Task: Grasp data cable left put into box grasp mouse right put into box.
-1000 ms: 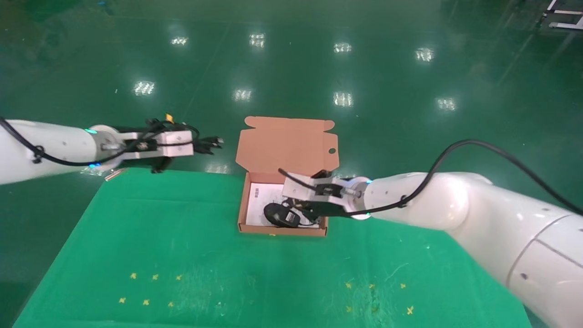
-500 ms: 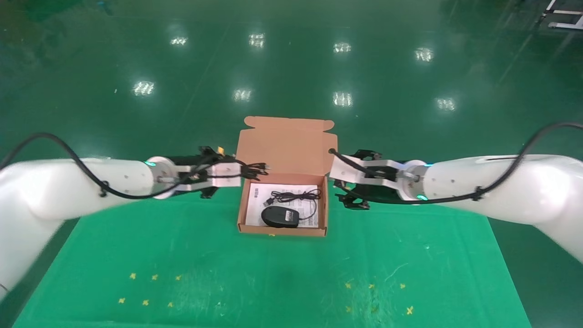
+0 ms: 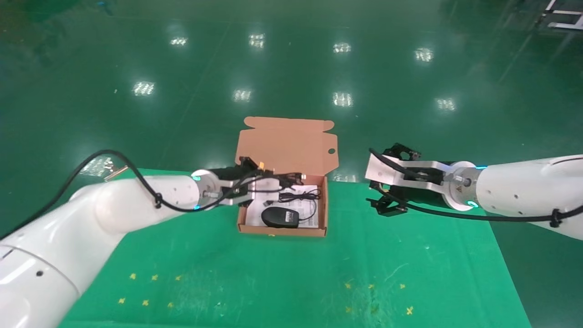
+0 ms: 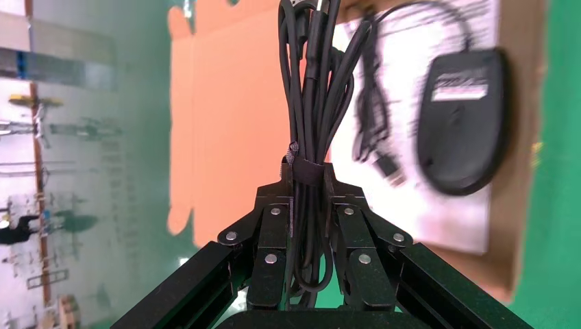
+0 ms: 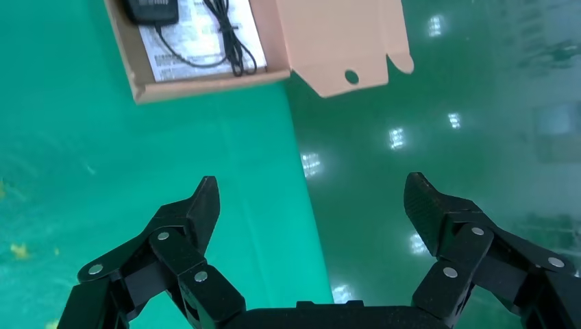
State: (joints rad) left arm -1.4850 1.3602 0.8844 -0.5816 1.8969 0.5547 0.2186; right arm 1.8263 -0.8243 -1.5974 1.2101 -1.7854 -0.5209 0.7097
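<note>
Risk: left end effector, clamping the data cable over the box at the worktop's far edge, may snag the mouse cord; right end effector gapes wide.

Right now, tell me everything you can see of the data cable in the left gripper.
The data cable is a thin black cord folded into a long, narrow bundle, cinched by a dark strap near the middle. The left gripper is shut on it at that strap, with loops sticking out past both sides of the fingers. It hangs in the air over the open box, above the white sheet, beside the mouse, touching neither. Its plug end is not clearly visible.
</note>
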